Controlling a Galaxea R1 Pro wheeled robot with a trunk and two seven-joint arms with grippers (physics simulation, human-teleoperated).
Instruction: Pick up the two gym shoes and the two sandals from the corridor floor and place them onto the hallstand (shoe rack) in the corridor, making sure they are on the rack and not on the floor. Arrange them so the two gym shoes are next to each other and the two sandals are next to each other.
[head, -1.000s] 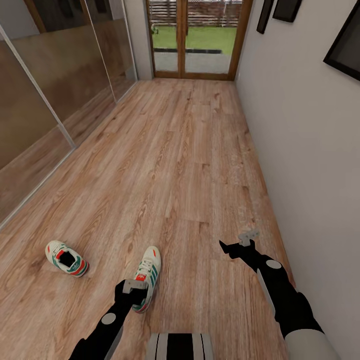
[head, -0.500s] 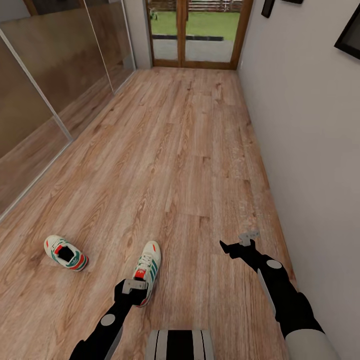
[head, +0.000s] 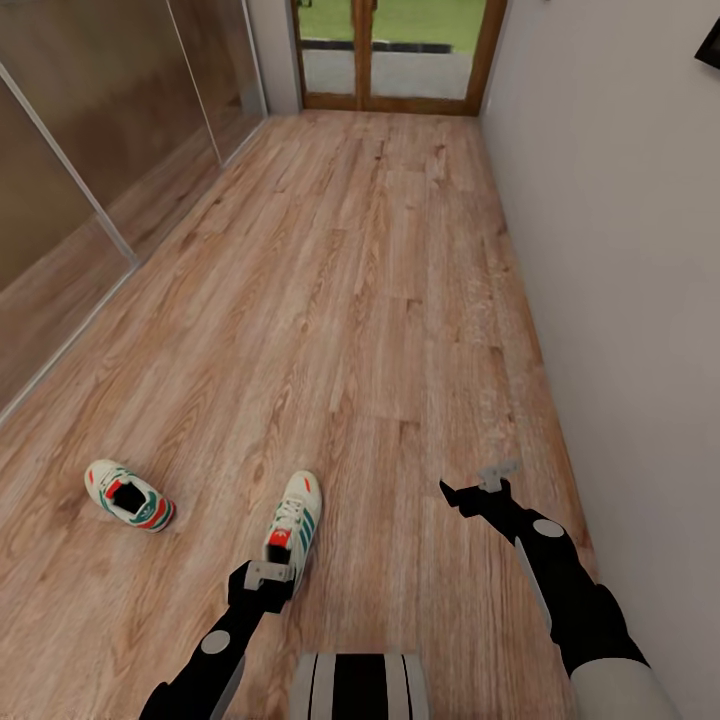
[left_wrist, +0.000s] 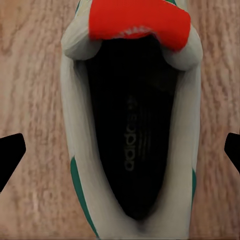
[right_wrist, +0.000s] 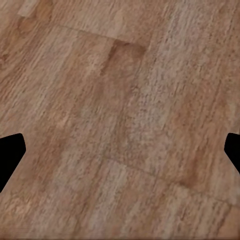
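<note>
Corridor floor (head: 380, 300) of light brown wood-grain planks, running up to a wood-framed glass door (head: 395, 55) at the far end, with a plain pale wall (head: 620, 250) along the right and brown glossy panels (head: 70, 160) along the left. Near gym shoe (head: 294, 520) lying on the planks just ahead of the left end effector (head: 262, 578), toe pointing away; in the left wrist view, same gym shoe (left_wrist: 132, 125) seen from above, dark opening and red-orange tongue between two black fingertips (left_wrist: 10, 155) spread wide to either side, nothing gripped. Second gym shoe (head: 128, 494) off to the left, well apart from the first, also on the floor. Right end effector (head: 472, 492) over bare planks near the right wall, fingers wide apart and empty; right wrist view showing only wood grain (right_wrist: 120, 120) between the black tips (right_wrist: 10, 155).
</note>
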